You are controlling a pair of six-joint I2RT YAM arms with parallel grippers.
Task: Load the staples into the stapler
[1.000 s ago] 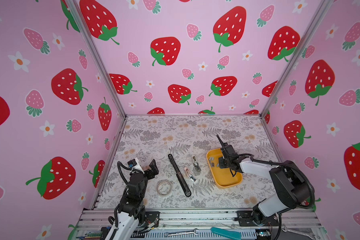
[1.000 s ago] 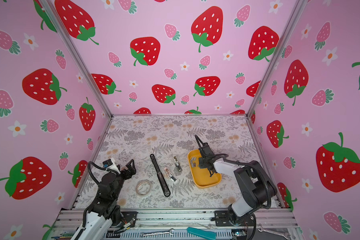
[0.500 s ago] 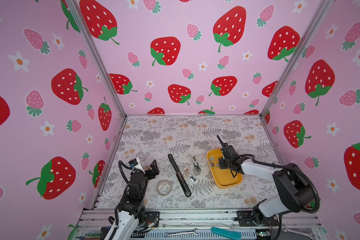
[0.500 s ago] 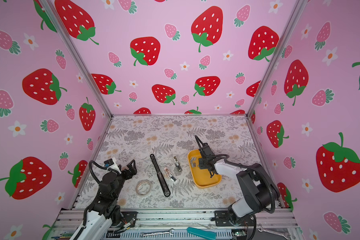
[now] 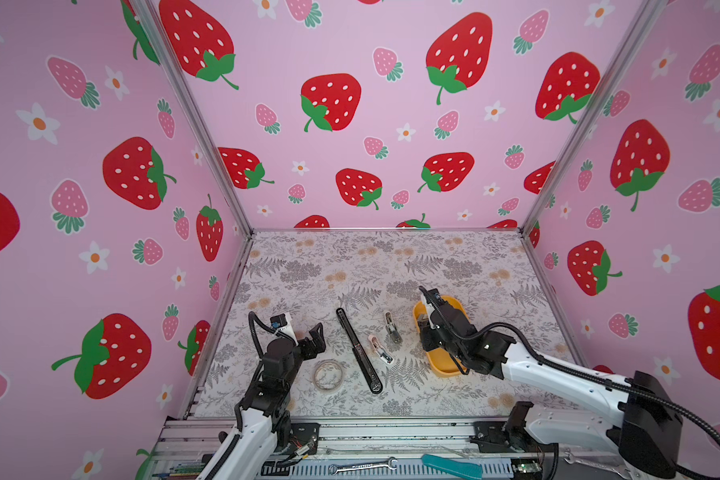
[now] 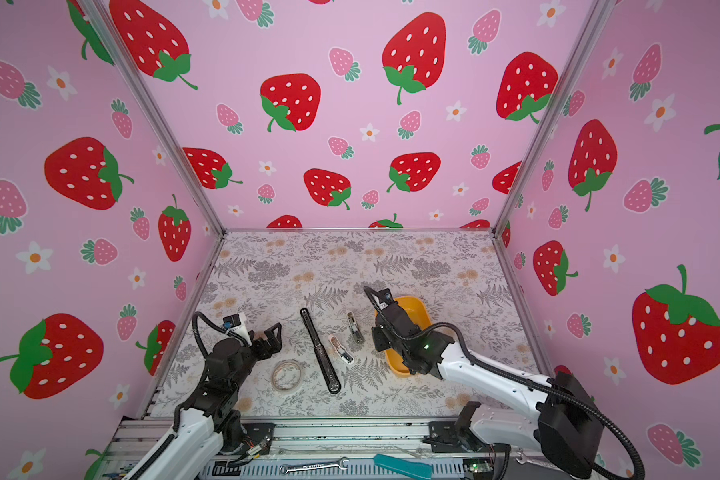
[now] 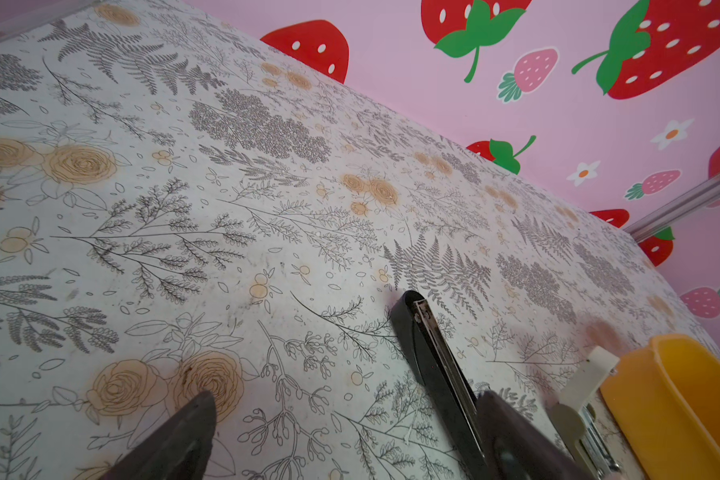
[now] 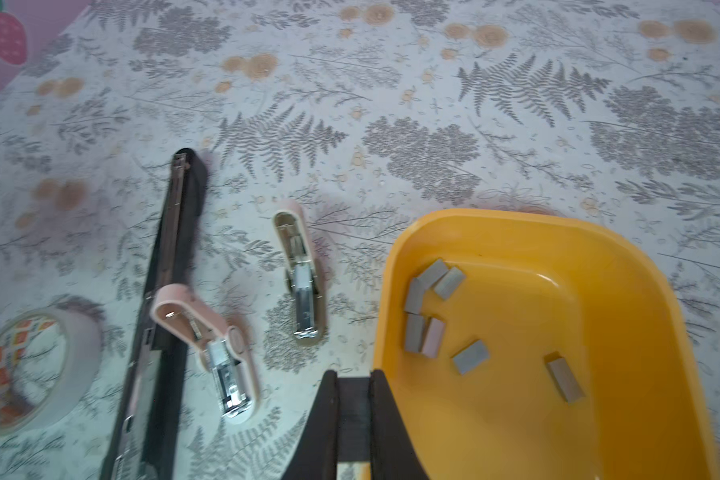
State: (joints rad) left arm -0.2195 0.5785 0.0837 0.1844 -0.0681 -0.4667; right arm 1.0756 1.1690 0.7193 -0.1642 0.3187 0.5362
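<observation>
Several short grey strips of staples (image 8: pixel 470 357) lie loose in a yellow tray (image 8: pixel 516 220). My right gripper (image 8: pixel 353 376) hangs over the tray's left rim (image 5: pixel 417 309), shut on one dark grey strip that fills the narrow gap between its fingers. Three staplers lie opened on the mat left of the tray: a beige one (image 8: pixel 302 286), a pink one (image 8: pixel 221 349) and a long black one (image 8: pixel 171 266). My left gripper (image 5: pixel 317 340) hovers wide open and empty at the near left, just left of the black stapler (image 7: pixel 429 353).
A roll of patterned tape (image 5: pixel 328 375) lies near the front, between my left arm and the black stapler. A wrench (image 5: pixel 362 467) and a teal-handled tool (image 5: pixel 452 465) rest on the front rail. Pink strawberry walls enclose the floral mat.
My right gripper has moved left from inside the tray to over its left rim, and its arm has swung and stretched out a lot. The left arm has barely moved.
</observation>
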